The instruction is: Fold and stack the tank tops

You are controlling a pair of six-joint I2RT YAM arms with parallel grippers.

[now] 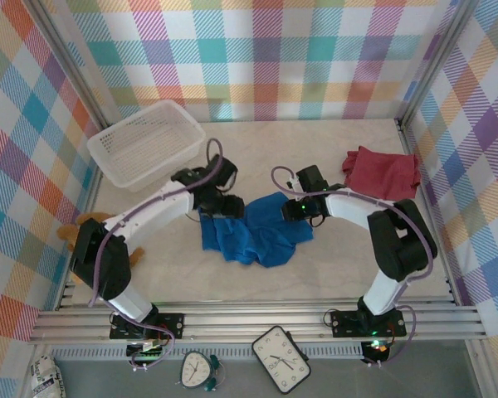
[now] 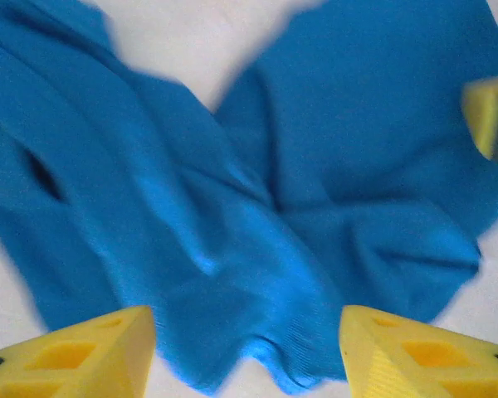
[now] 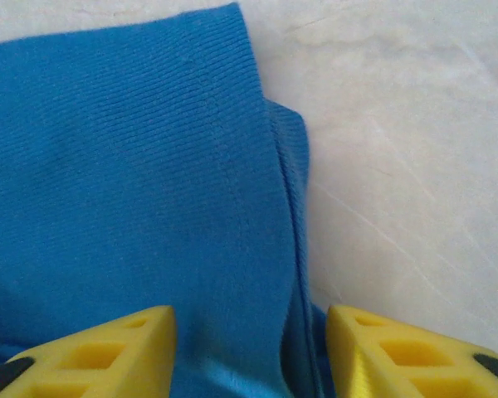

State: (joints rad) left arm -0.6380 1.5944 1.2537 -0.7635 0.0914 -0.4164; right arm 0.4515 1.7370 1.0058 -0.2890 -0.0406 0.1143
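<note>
The task is judged to be at an early stage: nothing that could be called a finished fold or a stack is seen. The blue tank top (image 1: 253, 236) is spread, rumpled and uneven, at the middle of the table (image 1: 332, 274), slightly toward 6 o'clock, with creases running through it. A dark red tank top (image 1: 382, 174) is bunched at 2 o'clock, close to the far right corner; whether one garment or two lie in that heap cannot be told, and it is not laid flat. The left gripper (image 2: 245, 356) is held released, its jaws wide apart, over the blue cloth's 10 o'clock edge, and a hem is seen lying between them in the left wrist view. The right gripper (image 3: 249, 348) is likewise released, its jaws set astride the doubled hem at the cloth's 2 o'clock edge, and no pinch is made. Flattening and folding of the blue top, the same for the red cloth, and the stacking are all judged to be left. As to room, bare surface is offered from 4 to 6 o'clock and along the far side at 12 o'clock. The 10 o'clock corner is taken by the white mesh basket (image 1: 145, 141), and a teddy bear (image 1: 70, 234) is lodged at the 8 o'clock edge beside the left arm. The walls are close at 3 and 9 o'clock, so a pull toward 6 o'clock is judged the freest
</note>
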